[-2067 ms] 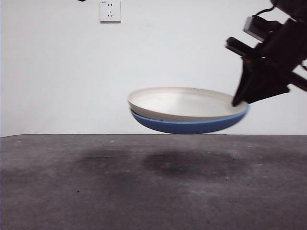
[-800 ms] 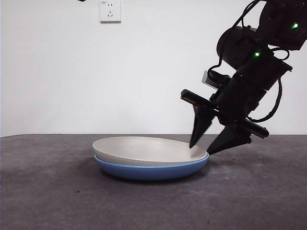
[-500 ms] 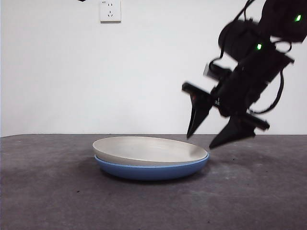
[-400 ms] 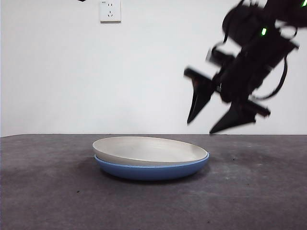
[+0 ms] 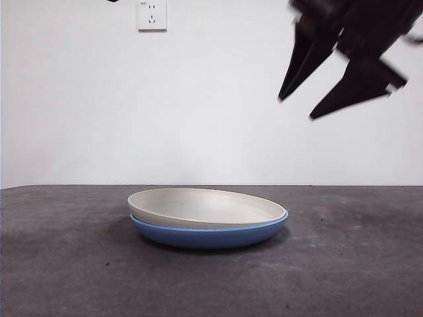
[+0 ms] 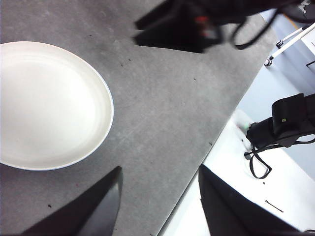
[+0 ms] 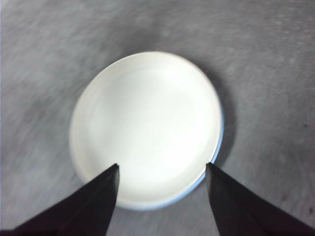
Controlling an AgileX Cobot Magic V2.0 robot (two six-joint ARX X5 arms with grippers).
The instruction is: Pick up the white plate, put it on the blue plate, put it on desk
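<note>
In the front view I see the white plate [image 5: 206, 207] nested in the blue plate [image 5: 210, 236] on the bench [image 5: 66, 264], with the right tool [image 5: 301, 105] high above its far edge, spread wide and empty. My left wrist view shows the left tool [image 6: 160, 196] open and empty, the stack off to one side. My right wrist view looks down at a slant: the stack lies ahead, nearer this arm.

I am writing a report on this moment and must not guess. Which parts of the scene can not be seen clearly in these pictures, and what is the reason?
- The blue plate: its inside is covered by the white plate in all views; the wrist views show only a thin blue edge.
- The right gripper: blurred and cut off by the top edge in the front view.
- The left gripper: the front view cannot confirm it.
- The desk under the plates: hidden.
</note>
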